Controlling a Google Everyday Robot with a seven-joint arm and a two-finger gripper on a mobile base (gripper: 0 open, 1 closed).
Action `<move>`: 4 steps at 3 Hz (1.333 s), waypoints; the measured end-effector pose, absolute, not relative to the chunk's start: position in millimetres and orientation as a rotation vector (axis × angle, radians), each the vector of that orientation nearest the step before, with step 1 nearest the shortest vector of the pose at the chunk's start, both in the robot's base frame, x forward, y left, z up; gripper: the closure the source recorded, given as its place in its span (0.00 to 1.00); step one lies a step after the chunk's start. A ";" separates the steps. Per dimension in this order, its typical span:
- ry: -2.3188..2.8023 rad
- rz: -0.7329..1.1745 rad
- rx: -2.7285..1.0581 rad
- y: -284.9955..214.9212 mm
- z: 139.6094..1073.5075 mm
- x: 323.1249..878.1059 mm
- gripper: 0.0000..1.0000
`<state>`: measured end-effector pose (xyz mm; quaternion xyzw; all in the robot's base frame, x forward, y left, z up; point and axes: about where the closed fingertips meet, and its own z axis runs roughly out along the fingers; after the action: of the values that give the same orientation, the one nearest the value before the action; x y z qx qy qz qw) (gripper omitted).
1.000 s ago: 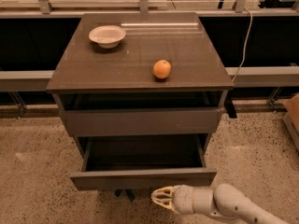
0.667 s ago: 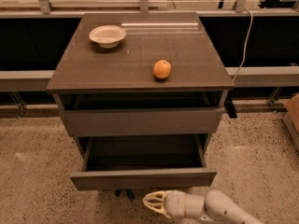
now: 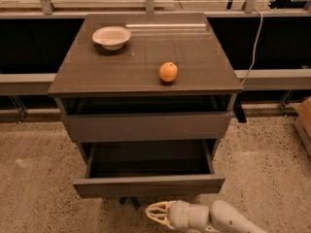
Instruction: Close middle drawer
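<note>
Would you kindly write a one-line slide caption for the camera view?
Robot gripper low in front of the open middle drawer; orange and bowl on the cabinet top.

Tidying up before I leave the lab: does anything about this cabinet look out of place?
Yes. The middle drawer stands pulled well out, its box open to view. The claw hovers low before the drawer's front, seemingly not touching it. The orange and the bowl on top look ordinary.
</note>
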<state>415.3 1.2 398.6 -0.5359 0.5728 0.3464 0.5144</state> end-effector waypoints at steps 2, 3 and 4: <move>1.319 0.929 -1.332 48.8 373.8 435.9 1.00; 1.310 0.947 -1.313 64.7 355.6 452.4 1.00; 1.304 0.949 -1.287 71.2 344.4 465.4 1.00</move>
<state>465.4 71.2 344.4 -0.5352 0.5424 0.3949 0.5133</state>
